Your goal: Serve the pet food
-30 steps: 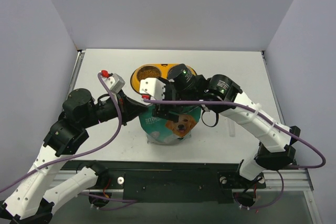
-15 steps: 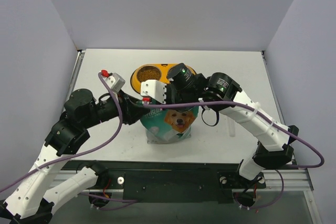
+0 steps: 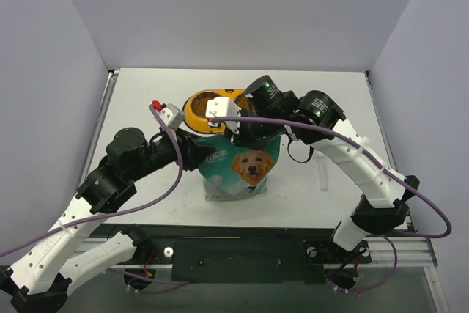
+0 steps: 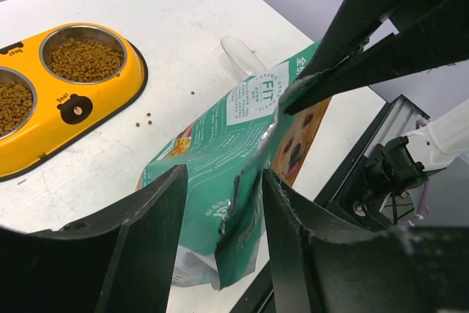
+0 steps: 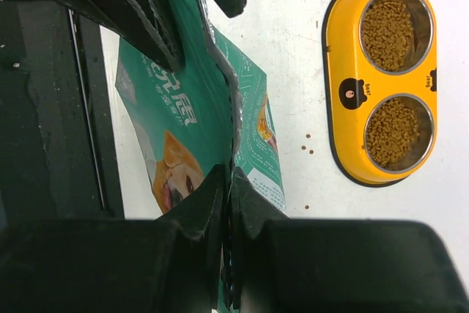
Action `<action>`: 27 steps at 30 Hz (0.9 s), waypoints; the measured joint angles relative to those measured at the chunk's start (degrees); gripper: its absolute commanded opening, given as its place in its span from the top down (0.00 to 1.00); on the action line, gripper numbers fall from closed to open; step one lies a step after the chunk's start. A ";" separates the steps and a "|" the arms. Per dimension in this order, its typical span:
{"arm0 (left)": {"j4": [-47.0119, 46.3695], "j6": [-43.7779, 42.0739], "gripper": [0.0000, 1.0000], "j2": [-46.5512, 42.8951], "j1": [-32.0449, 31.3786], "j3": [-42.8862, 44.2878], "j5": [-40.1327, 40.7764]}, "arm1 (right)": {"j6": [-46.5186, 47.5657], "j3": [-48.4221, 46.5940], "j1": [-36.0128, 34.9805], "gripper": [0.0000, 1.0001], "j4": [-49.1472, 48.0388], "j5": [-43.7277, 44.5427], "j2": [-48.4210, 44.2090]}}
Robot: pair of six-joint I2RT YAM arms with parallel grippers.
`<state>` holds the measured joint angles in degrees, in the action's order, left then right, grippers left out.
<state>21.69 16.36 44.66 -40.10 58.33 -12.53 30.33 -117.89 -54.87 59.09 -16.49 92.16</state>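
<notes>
The pet food (image 4: 82, 59) fills both steel bowls of the yellow feeder (image 4: 73, 108), and it also shows in the right wrist view (image 5: 396, 31). A teal-and-white bag (image 3: 245, 170) printed with a golden dog stands upright in front of the feeder (image 3: 192, 111). My right gripper (image 5: 229, 177) is shut on the bag's torn top edge (image 5: 179, 108) and holds it from above (image 3: 242, 133). My left gripper (image 4: 223, 181) is open at the bag's left side (image 3: 198, 155). The bag's top edge (image 4: 212, 144) hangs free between its jaws.
A few loose pellets (image 4: 146, 121) lie on the white table between the bag and the feeder. A clear plastic piece (image 3: 322, 174) lies to the right of the bag. Grey walls close in the table on three sides.
My left gripper has opened and let go of the bag's top edge. My right gripper has shut on that edge. The bag still stands upright, its dog print facing the camera.
</notes>
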 measured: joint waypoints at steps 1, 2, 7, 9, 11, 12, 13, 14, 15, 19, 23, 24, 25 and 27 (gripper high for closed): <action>-0.52 -0.22 0.44 0.48 0.00 0.02 0.17 | -0.15 0.00 0.31 1.00 0.02 -0.57 0.00; -1.01 -0.37 0.47 0.90 0.00 0.04 0.20 | -0.31 0.00 0.59 1.00 0.07 -1.03 0.00; -2.38 -0.79 0.78 1.57 0.46 0.04 -2.62 | -0.37 -0.07 1.42 1.00 0.17 -2.49 0.00; -2.67 -1.03 1.00 1.62 0.74 0.04 -4.09 | -0.50 -0.22 1.55 1.00 0.68 -2.86 0.00; -2.71 -0.92 1.00 1.77 1.16 0.04 -5.68 | -0.61 -0.22 1.55 0.95 1.25 -3.10 0.09; -2.69 -0.96 1.00 1.79 1.44 0.04 -6.36 | -0.72 -0.24 1.44 0.81 1.25 -2.99 0.15; -2.67 -0.94 1.00 1.79 1.90 0.04 -6.99 | -0.85 -0.28 1.03 0.75 1.18 -2.56 0.20; -2.64 -0.90 1.00 1.79 2.49 0.04 -7.67 | -1.11 -0.31 0.50 0.70 1.18 -1.44 0.26; -2.62 -0.74 1.00 1.84 3.15 0.04 -8.31 | -1.20 -0.31 0.11 0.67 1.20 -0.66 0.28; -2.67 -0.02 1.00 2.08 5.03 0.04 -10.84 | -1.18 -0.31 -3.15 0.55 1.01 2.60 0.94; -2.82 1.03 1.00 2.08 5.68 -0.02 -12.37 | -1.14 -0.13 -4.94 0.61 -1.05 3.89 2.01; -3.10 1.36 1.00 2.08 5.73 -0.15 -12.70 | -1.16 0.13 -5.18 0.66 -2.12 4.33 2.14; -3.41 1.64 1.00 2.05 5.77 -0.31 -12.98 | -1.14 0.28 -5.22 0.88 -2.89 4.59 2.32; -4.09 2.34 1.00 1.79 5.88 -0.79 -13.57 | -1.49 0.28 -5.22 1.00 -4.85 5.53 2.86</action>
<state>17.61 18.70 46.46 -34.22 57.54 -26.11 28.84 -117.60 -60.10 54.24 -10.96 95.02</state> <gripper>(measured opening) 0.035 0.201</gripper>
